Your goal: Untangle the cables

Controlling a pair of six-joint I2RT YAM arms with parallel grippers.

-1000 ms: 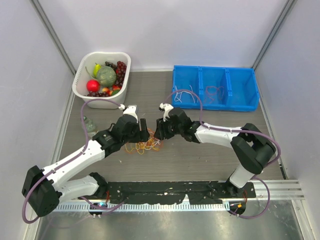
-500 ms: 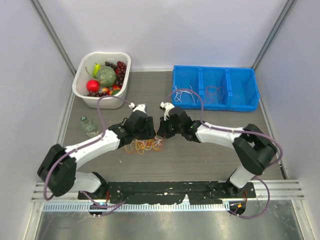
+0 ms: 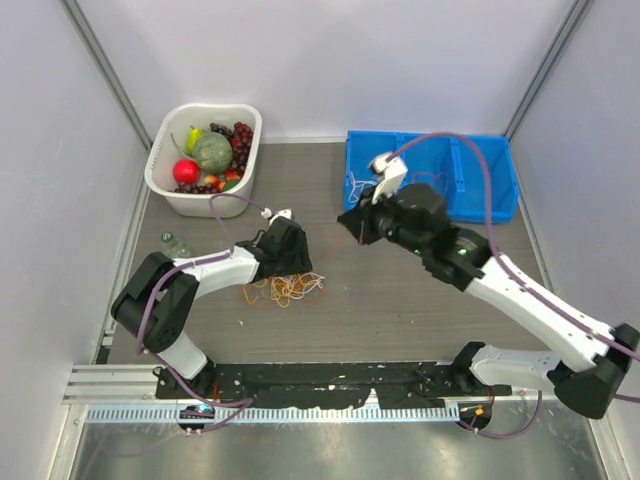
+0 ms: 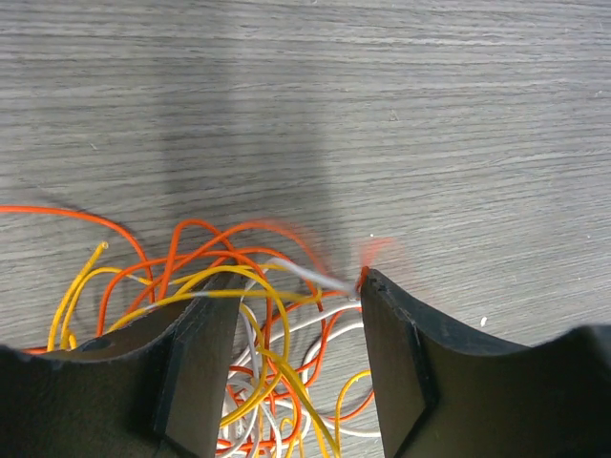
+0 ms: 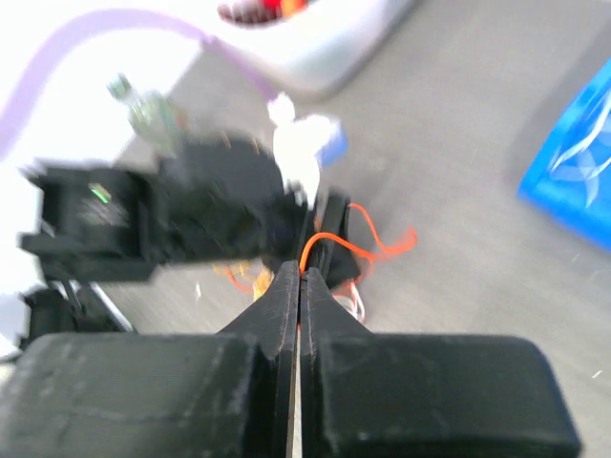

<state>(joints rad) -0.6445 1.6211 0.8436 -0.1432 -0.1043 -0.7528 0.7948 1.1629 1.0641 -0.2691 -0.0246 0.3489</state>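
Note:
The cables (image 3: 285,290) lie as a loopy tangle of orange, yellow and white strands on the grey table. My left gripper (image 3: 293,262) sits low on the tangle's far edge. In the left wrist view it (image 4: 296,286) is open, and several strands of the tangle (image 4: 258,315) run between its fingers. My right gripper (image 3: 348,226) hangs raised to the right of the tangle. In its wrist view it (image 5: 302,272) is shut on one orange cable (image 5: 368,250), which arcs away from the tips above the left gripper.
A white basket (image 3: 163,186) of fruit stands at the back left. A small bottle (image 3: 176,245) lies by the left wall. A blue three-compartment bin (image 3: 430,213) at the back right holds a few loose strands (image 3: 430,184).
My right gripper has shut on an orange strand and risen back and to the right with it. The left gripper has slid right over the tangle, its jaws a little narrower.

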